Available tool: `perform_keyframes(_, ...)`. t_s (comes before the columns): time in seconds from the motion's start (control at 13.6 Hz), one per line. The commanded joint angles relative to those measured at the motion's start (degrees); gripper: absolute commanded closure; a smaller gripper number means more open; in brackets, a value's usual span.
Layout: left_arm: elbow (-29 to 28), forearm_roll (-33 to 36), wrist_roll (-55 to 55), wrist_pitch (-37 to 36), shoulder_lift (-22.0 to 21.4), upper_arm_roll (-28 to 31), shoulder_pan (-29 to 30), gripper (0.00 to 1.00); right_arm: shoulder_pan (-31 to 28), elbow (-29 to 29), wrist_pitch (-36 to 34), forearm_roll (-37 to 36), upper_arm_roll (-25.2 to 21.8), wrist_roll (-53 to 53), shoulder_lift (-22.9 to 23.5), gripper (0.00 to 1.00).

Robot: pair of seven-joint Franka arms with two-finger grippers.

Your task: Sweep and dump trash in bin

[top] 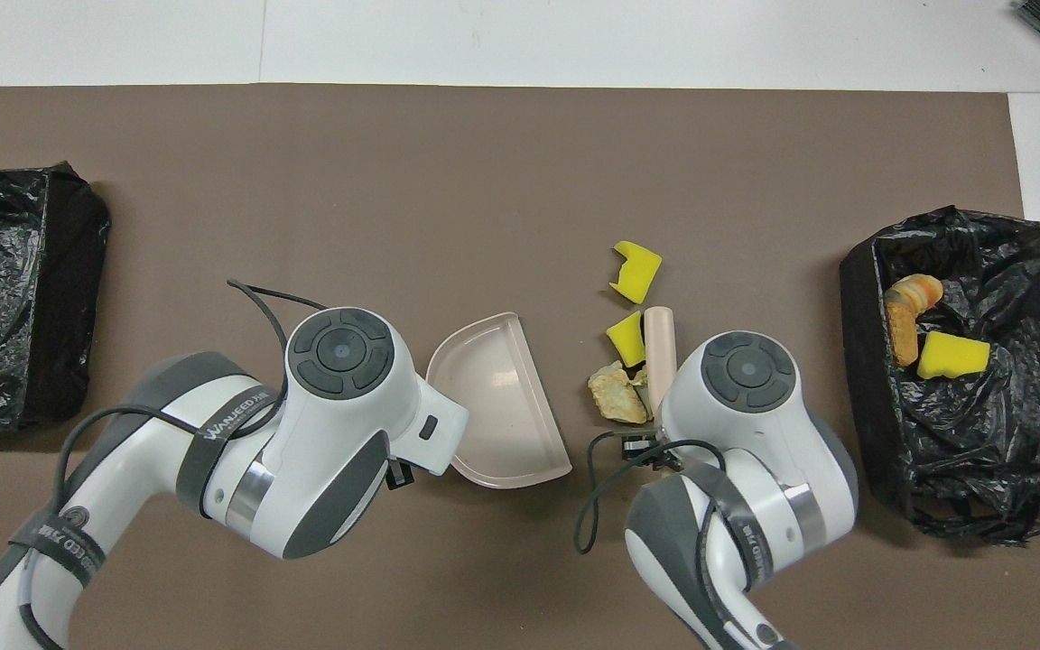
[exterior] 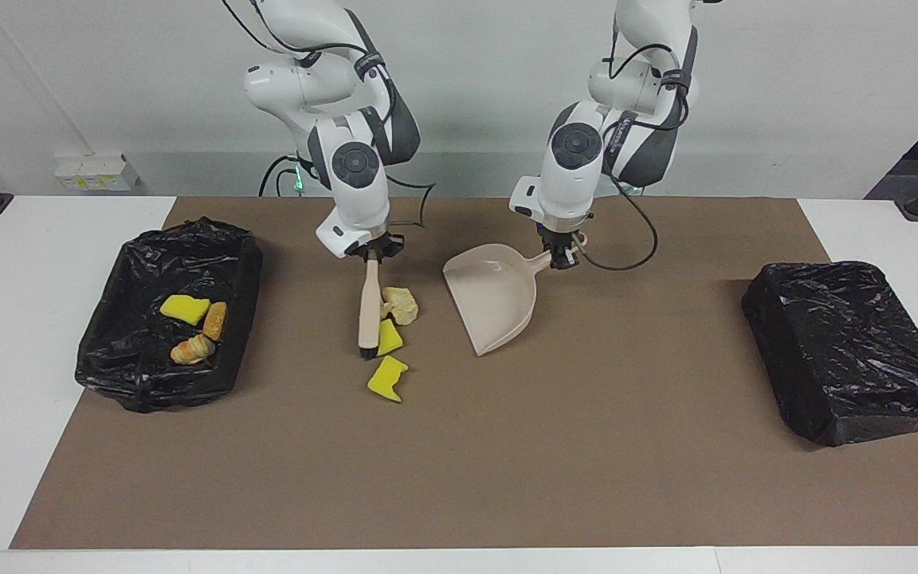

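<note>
My right gripper is shut on the top of a wooden-handled brush, whose bristles touch the mat. Against the brush lie a pale foam chunk and a yellow sponge bit. Another yellow scrap lies apart, farther from the robots. My left gripper is shut on the handle of a beige dustpan. The pan's open mouth faces the trash across a small gap. The black-lined bin holds three scraps.
A box wrapped in black plastic stands at the left arm's end of the table. A brown mat covers the work area. Both arms hang low over the strip of mat nearest the robots.
</note>
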Motion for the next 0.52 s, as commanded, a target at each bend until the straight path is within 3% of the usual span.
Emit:
perform_keyframes(0.0,-4.41,-0.73,1.96,1.99,-3.16,0.48,-1.38,1.0,4.0,1.58,2.87,4.95,0.22,3.92,3.54,1.0)
perform_keyframes(0.15,-4.51,-0.73,1.87,3.3,-3.43,0.39,-2.88,1.0,5.59,2.46,3.05,11.01,0.31,1.22,3.72,1.0)
perform_keyframes(0.29,-4.51,-0.73,1.87,4.1,-3.34,0.48,-2.71,1.0,6.39,3.69,0.95,16.53,0.31,-12.0,3.72,1.0)
perform_keyframes(0.44,-4.42,-0.73,1.61,6.19,-2.9,0.57,-1.74,1.0,5.69,6.05,-6.14,18.77,0.05,-16.1,2.85,1.0)
